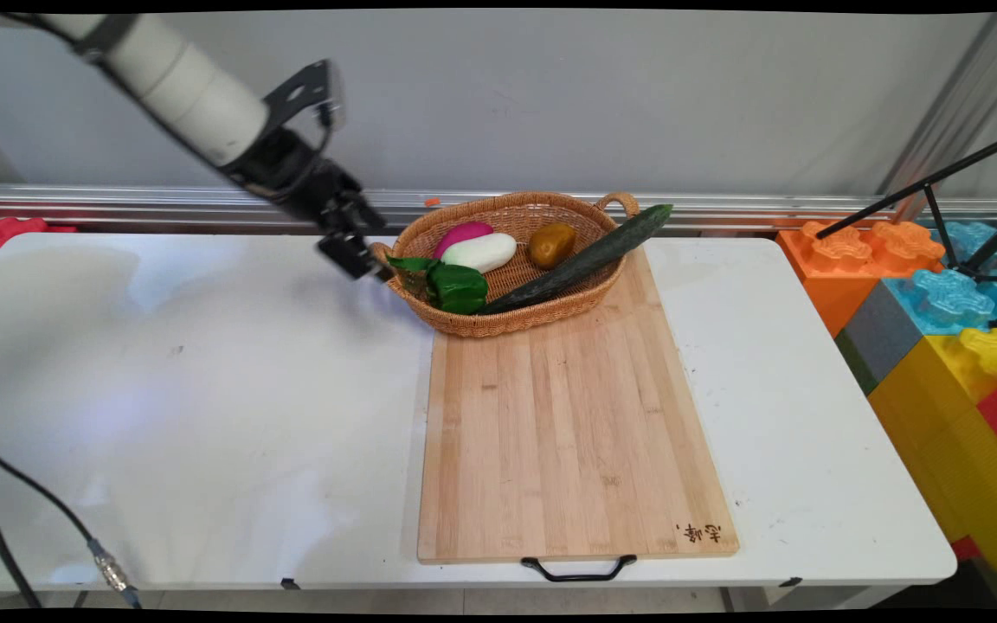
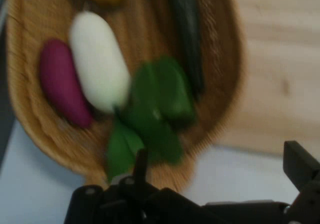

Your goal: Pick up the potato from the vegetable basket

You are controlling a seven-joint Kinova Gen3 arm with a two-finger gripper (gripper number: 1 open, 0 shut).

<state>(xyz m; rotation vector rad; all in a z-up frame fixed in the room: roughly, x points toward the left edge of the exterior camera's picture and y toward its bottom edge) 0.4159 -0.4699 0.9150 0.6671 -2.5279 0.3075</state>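
The black pincer hovers at the wicker basket's nine o'clock rim, nearest the green leafy vegetable. It is open (nothing visibly held).

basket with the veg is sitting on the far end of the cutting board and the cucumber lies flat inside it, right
Not quite. The basket does sit on the cutting board's far end, but the cucumber does not lie flat inside: the main view shows it leaning across the basket, its far tip sticking out over the rim by the handle.
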